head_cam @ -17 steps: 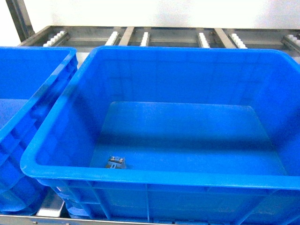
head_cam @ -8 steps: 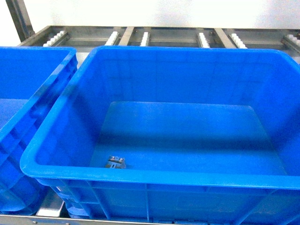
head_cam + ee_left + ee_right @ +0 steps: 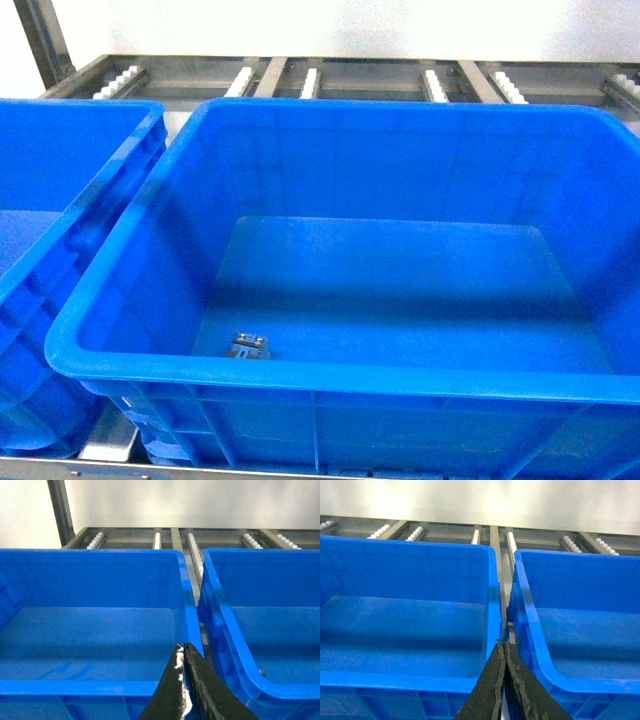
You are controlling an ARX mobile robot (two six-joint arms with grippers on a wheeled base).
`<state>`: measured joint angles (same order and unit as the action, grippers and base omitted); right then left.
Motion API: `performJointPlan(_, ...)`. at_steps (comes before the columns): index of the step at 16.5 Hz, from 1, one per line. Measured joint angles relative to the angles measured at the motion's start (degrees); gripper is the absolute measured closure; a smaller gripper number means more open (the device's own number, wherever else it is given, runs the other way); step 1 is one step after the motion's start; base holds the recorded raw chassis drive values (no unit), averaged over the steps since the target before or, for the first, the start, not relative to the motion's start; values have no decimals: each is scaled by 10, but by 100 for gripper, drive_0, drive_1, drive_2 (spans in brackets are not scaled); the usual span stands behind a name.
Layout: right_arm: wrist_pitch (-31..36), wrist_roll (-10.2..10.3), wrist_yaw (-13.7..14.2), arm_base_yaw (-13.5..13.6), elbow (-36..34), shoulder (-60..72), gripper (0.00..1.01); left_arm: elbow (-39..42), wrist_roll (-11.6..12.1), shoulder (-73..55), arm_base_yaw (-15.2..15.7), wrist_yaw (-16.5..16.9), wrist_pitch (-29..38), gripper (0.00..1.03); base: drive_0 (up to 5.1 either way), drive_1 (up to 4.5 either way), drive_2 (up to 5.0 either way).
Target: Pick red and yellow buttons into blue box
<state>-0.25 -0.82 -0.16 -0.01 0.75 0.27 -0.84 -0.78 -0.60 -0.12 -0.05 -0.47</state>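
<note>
The blue box [image 3: 330, 380] fills the middle of the head view, a deep crate with a thick rolled rim. On its floor near the front left corner lies one small grey-and-black metal part [image 3: 249, 347]. No red or yellow button shows in any view. My left gripper [image 3: 181, 647] is shut with nothing in it, in front of the gap between two crates. My right gripper [image 3: 503, 643] is also shut and empty, before the gap at the box's right side. Neither gripper shows in the head view.
A second blue crate [image 3: 75, 106] stands tight against the box's left side, and its rim [image 3: 90, 687] runs across the left wrist view. Another blue crate [image 3: 542, 647] stands to the right. Behind them run metal roller rails [image 3: 310, 80] and a white wall.
</note>
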Motion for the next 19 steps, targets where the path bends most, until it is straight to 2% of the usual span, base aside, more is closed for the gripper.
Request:
performJointPlan(1,0,0,0,0,0,0,99,0,0,0,0,0,2,101,0,0,0)
performJointPlan(2,0,0,0,0,0,0,95,0,0,0,0,0,2,100,0,0,0)
performJointPlan(3,0,0,0,0,0,0,60,0,0,0,0,0,2,66,0,0,0)
performJointPlan(4,0,0,0,0,0,0,34,0,0,0,0,0,2,41,0,0,0)
performJointPlan(5,0,0,0,0,0,0,18,0,0,0,0,0,2,25,0,0,0)
performJointPlan(7,0,0,0,0,0,0,8,0,0,0,0,0,2,15,0,0,0)
performJointPlan(8,0,0,0,0,0,0,1,0,0,0,0,0,2,3,0,0,0)
performJointPlan(9,0,0,0,0,0,0,4,0,0,0,0,0,2,4,0,0,0)
performJointPlan(19,0,0,0,0,0,0,3,0,0,0,0,0,2,5,0,0,0)
